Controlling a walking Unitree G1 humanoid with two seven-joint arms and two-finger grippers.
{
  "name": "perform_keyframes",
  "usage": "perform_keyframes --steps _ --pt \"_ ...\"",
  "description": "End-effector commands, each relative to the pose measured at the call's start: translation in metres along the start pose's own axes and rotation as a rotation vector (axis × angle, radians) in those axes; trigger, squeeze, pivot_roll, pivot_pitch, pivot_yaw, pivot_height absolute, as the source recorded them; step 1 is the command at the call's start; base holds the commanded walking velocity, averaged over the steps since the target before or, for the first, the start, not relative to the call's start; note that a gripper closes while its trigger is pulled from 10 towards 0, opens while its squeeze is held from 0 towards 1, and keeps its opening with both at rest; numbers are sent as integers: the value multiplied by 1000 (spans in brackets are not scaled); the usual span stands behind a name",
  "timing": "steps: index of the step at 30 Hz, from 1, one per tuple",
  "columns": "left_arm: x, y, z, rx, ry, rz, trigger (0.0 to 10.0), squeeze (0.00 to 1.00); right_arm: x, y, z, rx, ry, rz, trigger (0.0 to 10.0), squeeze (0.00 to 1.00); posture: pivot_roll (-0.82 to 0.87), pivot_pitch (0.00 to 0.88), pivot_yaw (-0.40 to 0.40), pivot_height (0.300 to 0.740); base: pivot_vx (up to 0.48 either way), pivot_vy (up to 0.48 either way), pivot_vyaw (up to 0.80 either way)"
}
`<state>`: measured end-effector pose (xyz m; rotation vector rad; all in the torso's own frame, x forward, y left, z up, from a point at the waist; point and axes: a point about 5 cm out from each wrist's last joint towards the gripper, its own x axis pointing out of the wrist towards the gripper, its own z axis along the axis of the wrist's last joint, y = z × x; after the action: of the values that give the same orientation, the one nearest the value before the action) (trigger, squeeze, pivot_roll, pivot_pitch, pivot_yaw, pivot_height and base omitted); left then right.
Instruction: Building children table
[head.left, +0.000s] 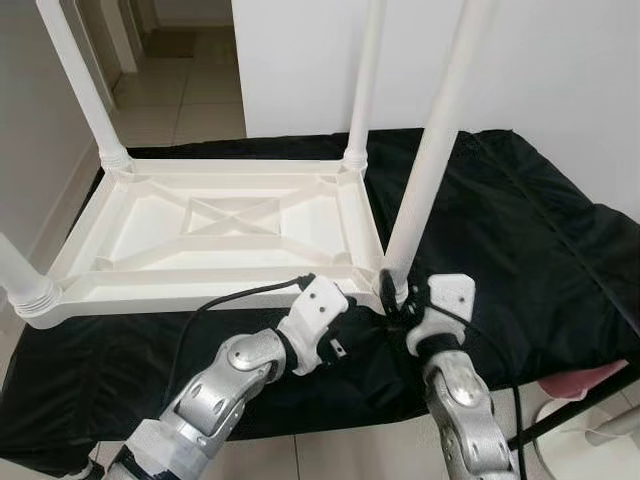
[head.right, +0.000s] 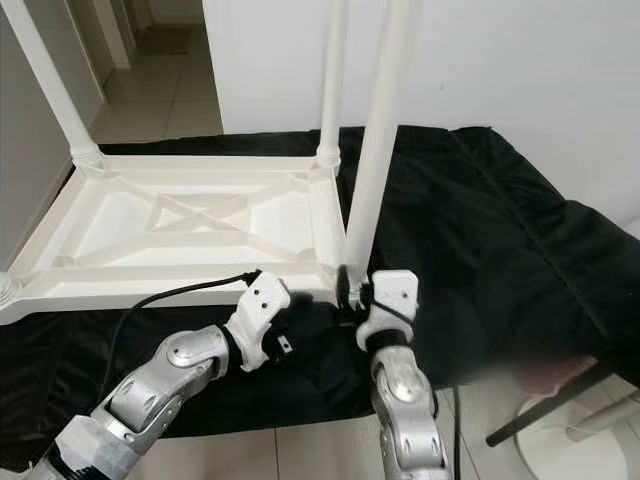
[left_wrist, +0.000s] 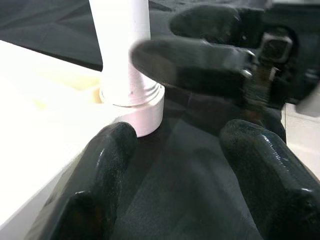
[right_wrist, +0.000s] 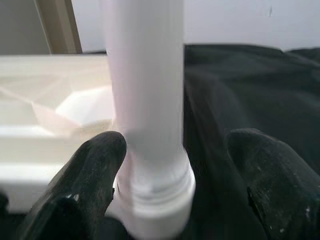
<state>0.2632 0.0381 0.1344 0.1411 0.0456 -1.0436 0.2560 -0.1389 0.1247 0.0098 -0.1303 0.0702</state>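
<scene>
step: seating last leg | upturned white ribbed plastic tabletop (head.left: 215, 225) on black glossy cloth (head.left: 520, 230) | smooth white tubular leg (head.left: 432, 140) in near corner socket | right gripper (right_wrist: 172, 195) spread around leg base | left gripper (left_wrist: 175, 165) spread beside socket | next: likely clamp, twist tight

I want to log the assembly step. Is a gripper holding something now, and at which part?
Nothing is clamped. The right gripper is open around the near table leg at its base, just above the threaded collar. The left gripper is open beside it, holding nothing.
</scene>
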Motion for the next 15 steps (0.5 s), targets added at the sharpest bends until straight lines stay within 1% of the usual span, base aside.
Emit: perform_keyframes --steps 1,2,3,4,5,8,10,11,12,13,14,15 --pt "-3 -1 0 11 -3 -80 10000 0 -10 1 -3 16 15 32 8471 0 -75 16 7 740 0 0 0" --pt "-3 -1 0 11 -3 -80 10000 0 -10 1 -3 16 15 32 8471 0 -75 16 7 740 0 0 0" --pt "-3 4 2 13 -13 -64 10000 0 -13 2 -5 13 22 50 627 0 -76 16 8 740 0 0 0" --pt "-3 4 2 13 -13 -64 10000 0 -13 2 -5 13 22 50 627 0 -76 16 8 740 0 0 0" --pt "-4 11 5 22 -25 -39 10000 0 -18 5 -6 22 30 90 0 0 -77 15 6 740 0 0 0" --pt "-6 15 6 24 -28 -25 10000 0 -18 6 -6 27 34 105 0 0 -79 15 7 740 0 0 0" --pt "-9 23 6 44 -25 2 10000 0 -17 8 -7 37 42 131 157 0 -77 13 4 740 0 0 0" --pt "-9 23 6 44 -25 2 10000 0 -17 8 -7 37 42 131 157 0 -77 13 4 740 0 0 0" --pt "-11 28 7 50 -28 22 10000 0 -16 12 -7 46 50 167 7333 0 -77 13 4 740 0 0 0" --pt "-11 28 7 50 -28 22 10000 0 -16 12 -7 46 50 167 7333 0 -77 13 4 740 0 0 0" --pt "-13 33 9 56 -39 44 10000 0 -15 16 -7 58 55 203 10000 0 -73 11 2 740 0 0 0" --pt "-16 42 12 59 -57 91 10000 0 -12 22 -6 73 55 262 10000 0 -72 11 0 740 0 0 0"
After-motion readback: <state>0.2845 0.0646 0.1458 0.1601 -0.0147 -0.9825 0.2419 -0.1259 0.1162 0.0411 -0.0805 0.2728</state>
